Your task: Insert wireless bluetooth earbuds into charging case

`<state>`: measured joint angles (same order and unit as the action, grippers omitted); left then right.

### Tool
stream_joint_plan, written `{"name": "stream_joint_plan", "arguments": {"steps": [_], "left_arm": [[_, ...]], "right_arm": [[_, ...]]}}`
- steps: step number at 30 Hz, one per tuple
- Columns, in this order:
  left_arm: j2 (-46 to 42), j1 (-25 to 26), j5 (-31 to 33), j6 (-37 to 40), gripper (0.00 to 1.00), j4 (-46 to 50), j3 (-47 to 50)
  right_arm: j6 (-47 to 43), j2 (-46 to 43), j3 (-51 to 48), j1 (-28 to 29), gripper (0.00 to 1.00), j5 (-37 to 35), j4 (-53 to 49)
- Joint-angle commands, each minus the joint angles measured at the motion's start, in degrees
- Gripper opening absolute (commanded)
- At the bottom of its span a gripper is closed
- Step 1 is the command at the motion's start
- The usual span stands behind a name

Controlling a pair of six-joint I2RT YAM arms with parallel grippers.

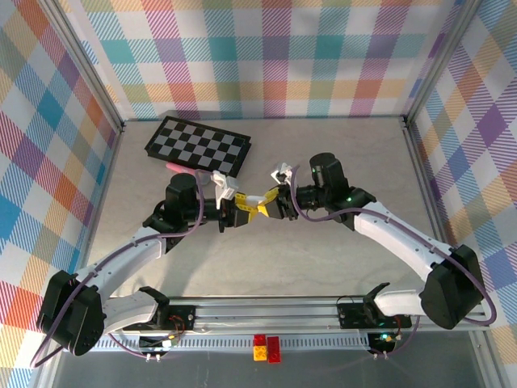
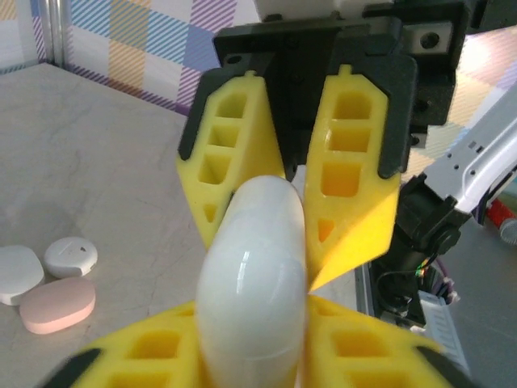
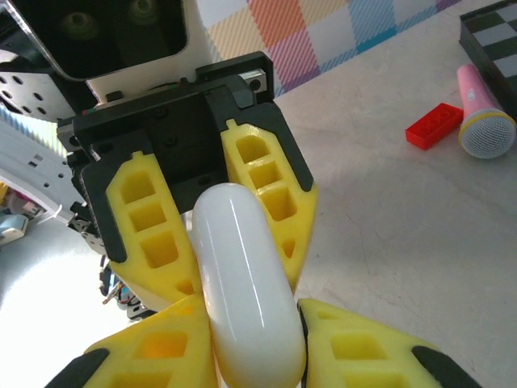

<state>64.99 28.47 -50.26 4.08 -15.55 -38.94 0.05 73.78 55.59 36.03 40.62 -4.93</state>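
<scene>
Meeting mid-table, right claw [image 1: 265, 204] clamped on white case [image 3: 242, 275], left claw [image 1: 241, 208] grip unclear, checkerboard [image 1: 198, 145] behind

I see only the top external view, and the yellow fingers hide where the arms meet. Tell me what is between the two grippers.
Observer: A glossy white pebble-shaped plastic case. The left wrist view shows it lying between the left gripper's yellow fingers.
Operator: Report the right gripper's hold.
Observer: In the right wrist view, the right gripper's fingers sit against both sides of the case's other end.
Operator: Name anything spare on the table.
Observer: In the left wrist view, a round white case, a second white case and a pink oval case lie together on the grey table, apart from both grippers.
</scene>
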Motion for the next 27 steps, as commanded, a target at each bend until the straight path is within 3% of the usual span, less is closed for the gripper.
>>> {"name": "stream_joint_plan", "arguments": {"steps": [1, 5, 7, 18, 27], "left_arm": [[-0.64, 0.01, 2.88, 1.46, 0.5, -3.55, -0.63], [-1.98, 0.01, 8.21, 1.33, 0.92, -8.23, 2.68], [-2.84, 0.01, 10.46, 2.22, 0.99, -8.82, 4.13], [-1.96, 1.72, 13.47, 17.18, 1.0, 8.53, 3.09], [1.23, 3.0, 13.34, 16.36, 1.0, 7.0, 4.19]], "right_arm": [[2.61, -2.43, -2.06, 0.27, 0.17, -3.78, 3.52], [7.55, -4.09, -5.21, -0.19, 0.16, -11.49, 6.35], [11.25, -4.59, -7.38, -1.06, 0.16, -15.66, 6.94], [30.0, -1.94, -20.62, -4.04, 0.14, -21.3, 12.65], [39.34, 6.62, -27.66, -4.04, 0.13, -23.15, 21.76]]}}
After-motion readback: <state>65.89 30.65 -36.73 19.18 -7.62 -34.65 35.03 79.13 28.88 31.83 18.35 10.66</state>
